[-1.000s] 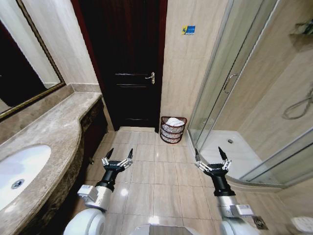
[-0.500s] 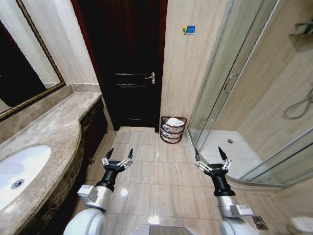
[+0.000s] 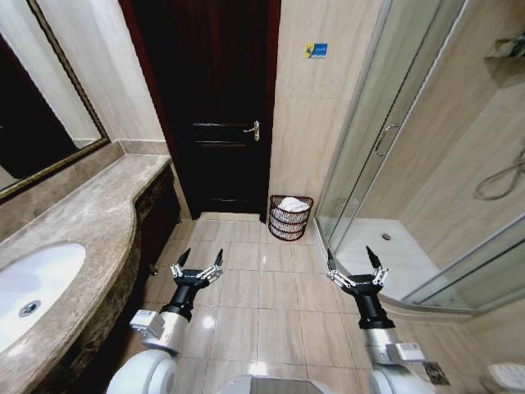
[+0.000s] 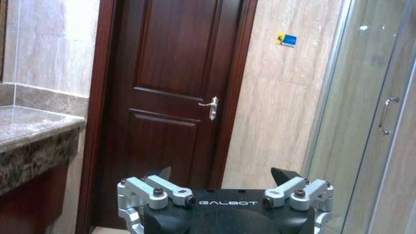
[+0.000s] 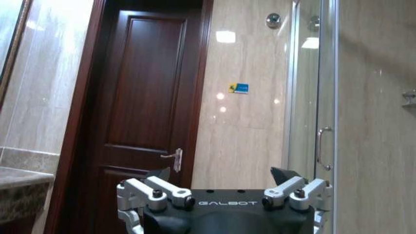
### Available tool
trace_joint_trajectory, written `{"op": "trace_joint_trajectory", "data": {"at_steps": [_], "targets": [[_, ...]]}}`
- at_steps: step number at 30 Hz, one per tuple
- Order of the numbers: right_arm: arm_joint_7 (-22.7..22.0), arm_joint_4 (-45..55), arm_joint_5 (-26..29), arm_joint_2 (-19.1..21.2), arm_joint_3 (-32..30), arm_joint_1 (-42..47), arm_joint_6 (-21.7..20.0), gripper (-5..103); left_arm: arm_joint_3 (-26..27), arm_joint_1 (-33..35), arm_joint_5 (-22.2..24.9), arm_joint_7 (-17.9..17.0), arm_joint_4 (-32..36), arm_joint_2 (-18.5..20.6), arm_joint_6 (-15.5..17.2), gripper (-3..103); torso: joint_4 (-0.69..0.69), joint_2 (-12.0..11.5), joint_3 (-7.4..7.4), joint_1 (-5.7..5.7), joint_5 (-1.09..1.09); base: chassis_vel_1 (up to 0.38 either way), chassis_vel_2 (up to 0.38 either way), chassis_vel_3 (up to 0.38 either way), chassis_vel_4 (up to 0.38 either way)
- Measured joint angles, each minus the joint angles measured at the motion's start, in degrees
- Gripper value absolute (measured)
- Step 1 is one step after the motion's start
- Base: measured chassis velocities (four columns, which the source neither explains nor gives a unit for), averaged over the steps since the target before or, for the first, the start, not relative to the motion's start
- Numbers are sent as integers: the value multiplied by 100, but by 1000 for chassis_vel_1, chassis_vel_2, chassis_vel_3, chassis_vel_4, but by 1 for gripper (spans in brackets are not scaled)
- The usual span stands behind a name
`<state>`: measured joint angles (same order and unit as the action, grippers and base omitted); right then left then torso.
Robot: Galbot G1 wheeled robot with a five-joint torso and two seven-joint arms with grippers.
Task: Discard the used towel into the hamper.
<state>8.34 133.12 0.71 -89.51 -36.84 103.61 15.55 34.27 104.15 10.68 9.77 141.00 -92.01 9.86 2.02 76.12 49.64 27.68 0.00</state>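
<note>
Bare floor [image 3: 258, 283] btwn counter [image 3: 90, 222] & shower glass [image 3: 369, 156].

Both arms fwd from the body, low, roughly parallel, well apart. Left gripper [image 3: 202, 260] on the robot's left, fingers spread wide, tips pointing fwd, nothing btwn them. Right gripper [image 3: 352, 257] on the robot's right, same pose: fingers splayed, empty. Wrists straight, in line w/ forearms. Left wrist view: left gripper [image 4: 221, 175] w/ both dark fingertips well apart. Right wrist view: right gripper [image 5: 221, 174] likewise, jaws wide.
</note>
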Motion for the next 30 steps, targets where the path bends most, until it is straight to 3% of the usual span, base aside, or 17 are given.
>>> {"op": "trace_joint_trajectory", "data": {"at_steps": [30], "targets": [[0, 0, 0, 0, 0, 0, 0, 100, 0, 0, 0, 0, 0, -1, 0, 100, 0, 0, 0, 0, 0, 0, 0, 0, 0]]}}
